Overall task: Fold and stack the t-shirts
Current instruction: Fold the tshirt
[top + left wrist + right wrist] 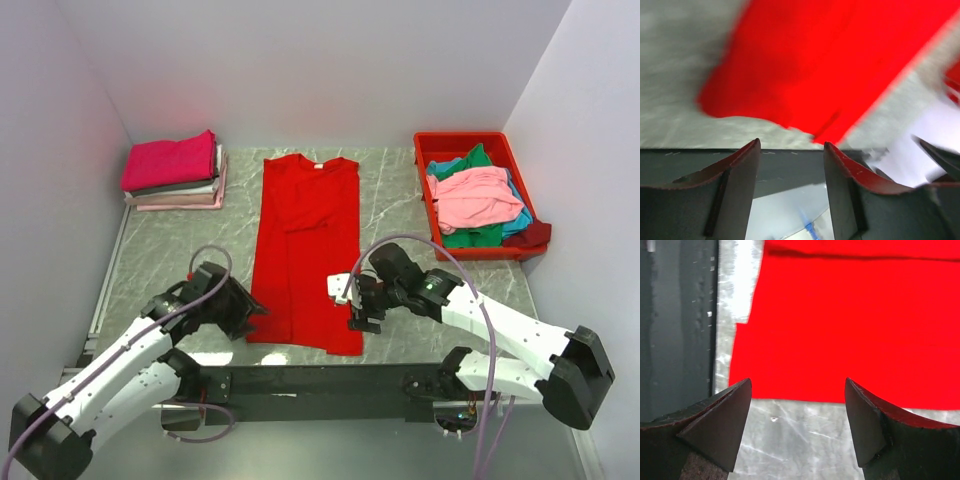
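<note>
So the left claw is partly open with nothing in it, sitting just off the near left corner of the red t-shirt. The right claw is spread wider, also empty, at the shirt's right side edge, a little way up from the near hem. The shirt lies flat down the middle of the desk as a long narrow strip, collar at the far end. Nothing's between either claw and the cloth.

Further out there's a folded stack in the far left corner, magenta on top. A red bin at far right holds loose shirts in pink, green and teal.

The left wrist view is blurry. The right wrist one is sharp and shows the shirt's straight right edge plus a dark rail along the desk edge.
</note>
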Action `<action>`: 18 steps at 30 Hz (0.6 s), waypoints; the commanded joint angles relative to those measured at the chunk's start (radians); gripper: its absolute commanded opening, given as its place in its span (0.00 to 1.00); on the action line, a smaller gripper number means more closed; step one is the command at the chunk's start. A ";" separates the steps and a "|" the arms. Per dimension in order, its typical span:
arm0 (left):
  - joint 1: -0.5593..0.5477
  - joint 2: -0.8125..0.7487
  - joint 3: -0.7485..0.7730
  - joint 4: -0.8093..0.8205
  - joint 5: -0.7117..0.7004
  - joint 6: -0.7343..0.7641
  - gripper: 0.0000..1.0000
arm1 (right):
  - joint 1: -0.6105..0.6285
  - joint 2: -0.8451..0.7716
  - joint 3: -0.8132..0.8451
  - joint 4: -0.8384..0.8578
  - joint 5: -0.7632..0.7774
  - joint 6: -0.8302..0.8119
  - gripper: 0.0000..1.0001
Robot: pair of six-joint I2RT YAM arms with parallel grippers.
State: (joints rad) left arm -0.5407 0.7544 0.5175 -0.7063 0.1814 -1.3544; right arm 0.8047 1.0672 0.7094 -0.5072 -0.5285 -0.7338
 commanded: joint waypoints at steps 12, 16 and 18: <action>-0.127 0.200 -0.086 -0.009 -0.214 -0.360 0.65 | 0.028 0.027 -0.008 0.064 0.035 -0.001 0.81; -0.127 0.287 -0.083 -0.001 -0.273 -0.396 0.63 | 0.063 0.010 -0.033 0.065 0.033 -0.026 0.81; -0.128 0.312 -0.091 0.013 -0.275 -0.405 0.57 | 0.076 0.010 -0.036 0.061 0.033 -0.036 0.81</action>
State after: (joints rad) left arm -0.6632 1.0225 0.4477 -0.7269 -0.0067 -1.6955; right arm 0.8597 1.0927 0.6857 -0.4599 -0.4843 -0.7418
